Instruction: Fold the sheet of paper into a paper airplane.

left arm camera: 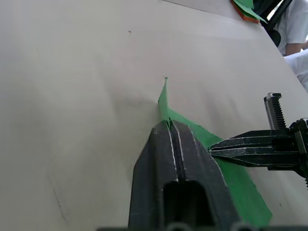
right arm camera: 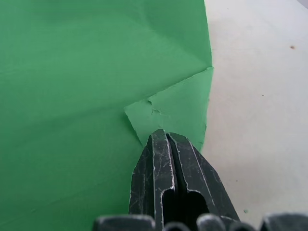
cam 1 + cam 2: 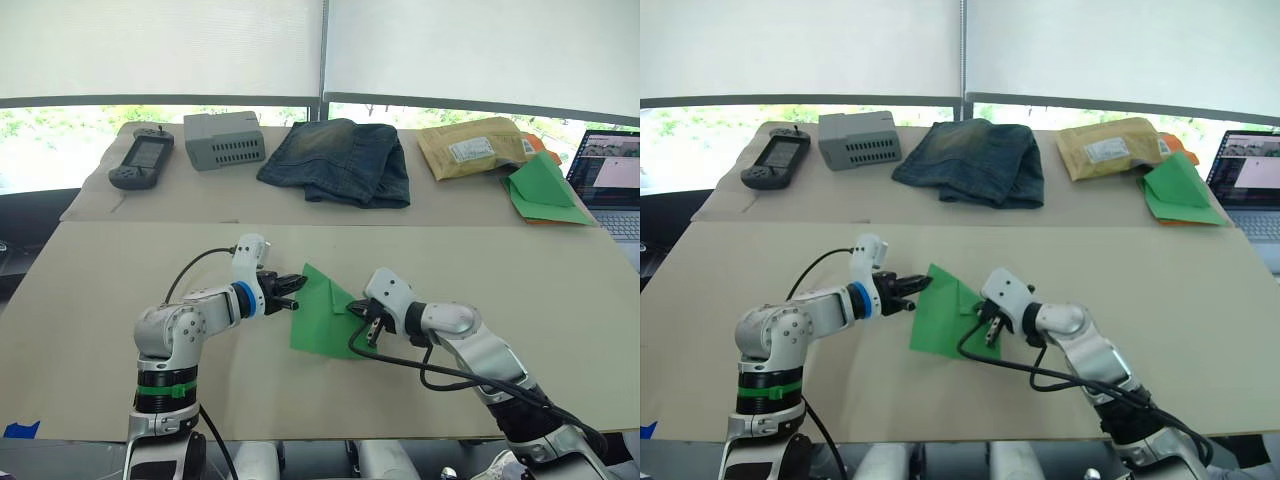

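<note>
The sheet of paper is bright green and lies on the near tan table top, partly folded, with its far left corner raised to a point. My left gripper is shut on that left edge; in the left wrist view the paper rises from between the closed fingertips. My right gripper is at the sheet's right corner, fingers shut. In the right wrist view its tips rest on a small creased corner flap of the paper.
Along the far table lie a handheld game console, a grey box, folded jeans, a padded envelope, a bigger green triangular paper with an orange edge and a laptop. A person's sleeve is at the far side.
</note>
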Controlling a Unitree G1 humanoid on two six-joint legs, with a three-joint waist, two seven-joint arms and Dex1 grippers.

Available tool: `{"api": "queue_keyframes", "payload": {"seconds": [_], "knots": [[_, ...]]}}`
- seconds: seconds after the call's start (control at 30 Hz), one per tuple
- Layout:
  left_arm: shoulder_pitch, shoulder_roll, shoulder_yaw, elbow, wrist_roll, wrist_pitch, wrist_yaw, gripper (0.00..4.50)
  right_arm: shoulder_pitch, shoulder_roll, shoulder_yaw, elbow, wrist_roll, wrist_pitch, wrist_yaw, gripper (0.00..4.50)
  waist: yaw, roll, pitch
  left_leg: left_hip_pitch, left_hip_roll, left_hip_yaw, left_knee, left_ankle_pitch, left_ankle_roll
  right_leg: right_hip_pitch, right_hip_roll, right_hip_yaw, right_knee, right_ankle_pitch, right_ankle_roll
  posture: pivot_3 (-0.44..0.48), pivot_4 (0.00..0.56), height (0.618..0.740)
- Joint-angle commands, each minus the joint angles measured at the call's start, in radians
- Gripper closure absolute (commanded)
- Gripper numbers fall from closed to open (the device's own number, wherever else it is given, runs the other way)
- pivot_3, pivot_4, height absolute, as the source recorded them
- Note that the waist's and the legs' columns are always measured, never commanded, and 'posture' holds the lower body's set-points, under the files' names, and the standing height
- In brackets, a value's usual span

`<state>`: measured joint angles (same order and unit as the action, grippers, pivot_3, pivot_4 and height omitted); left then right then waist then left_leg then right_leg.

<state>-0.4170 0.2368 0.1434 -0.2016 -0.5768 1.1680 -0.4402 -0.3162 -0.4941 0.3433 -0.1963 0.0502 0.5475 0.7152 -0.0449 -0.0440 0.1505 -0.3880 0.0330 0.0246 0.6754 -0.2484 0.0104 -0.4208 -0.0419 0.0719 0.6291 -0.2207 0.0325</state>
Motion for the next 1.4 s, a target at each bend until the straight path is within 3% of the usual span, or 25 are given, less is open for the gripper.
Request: {"api": "queue_keyframes", "payload": {"seconds": [0.03,0.27,0.43,0.83,1.1,1.4], "knots": [[0.011,0.034,-0.093,-0.036,0.03,-0.079,-0.037,4.49,0.026,-0.009,0.033,0.027,-0.027,0.02,0.005,4.5,0.0,0.0,0.0,0.0,0.0,0.0,0.0,0.0,0.0,0.0,0.0,0.0,0.0,0.0,0.0,0.0,0.15,0.74],[0.062,0.2,-0.354,-0.055,0.204,-0.294,-0.128,4.49,0.026,-0.012,0.032,0.024,-0.028,0.022,0.006,4.5,0.002,0.0,0.0,0.0,0.0,0.0,0.0,0.0,0.0,0.0,0.0,0.0,0.0,0.0,-0.001,0.0,0.15,0.74],[0.062,0.23,-0.424,-0.037,0.268,-0.389,-0.162,4.49,0.03,-0.008,0.033,0.021,-0.03,0.026,0.005,4.5,0.002,0.0,0.0,0.0,0.0,0.001,-0.001,0.0,0.0,0.0,0.0,0.0,0.0,-0.001,-0.001,0.0,0.15,0.74],[0.079,0.205,-0.441,0.048,0.31,-0.393,-0.173,4.49,0.015,-0.006,0.011,-0.007,-0.019,0.035,0.006,4.5,0.005,0.0,0.0,0.001,0.0,0.001,-0.001,0.0,0.0,0.001,-0.001,0.0,0.0,-0.001,0.0,0.0,0.15,0.74],[0.069,0.184,-0.451,0.085,0.331,-0.398,-0.177,4.49,-0.082,0.033,-0.082,-0.074,0.076,0.097,0.017,4.5,0.016,0.001,0.0,0.0,0.0,0.001,0.0,0.0,0.0,0.0,-0.001,0.0,0.0,0.0,0.0,0.0,0.15,0.74],[0.077,0.185,-0.456,0.078,0.337,-0.399,-0.177,4.49,-0.182,0.117,-0.064,0.088,0.062,0.043,-0.002,4.5,0.027,0.001,0.0,-0.002,0.0,0.001,0.0,0.0,0.0,-0.001,-0.001,-0.001,-0.001,-0.001,0.0,0.0,0.15,0.74]]}}
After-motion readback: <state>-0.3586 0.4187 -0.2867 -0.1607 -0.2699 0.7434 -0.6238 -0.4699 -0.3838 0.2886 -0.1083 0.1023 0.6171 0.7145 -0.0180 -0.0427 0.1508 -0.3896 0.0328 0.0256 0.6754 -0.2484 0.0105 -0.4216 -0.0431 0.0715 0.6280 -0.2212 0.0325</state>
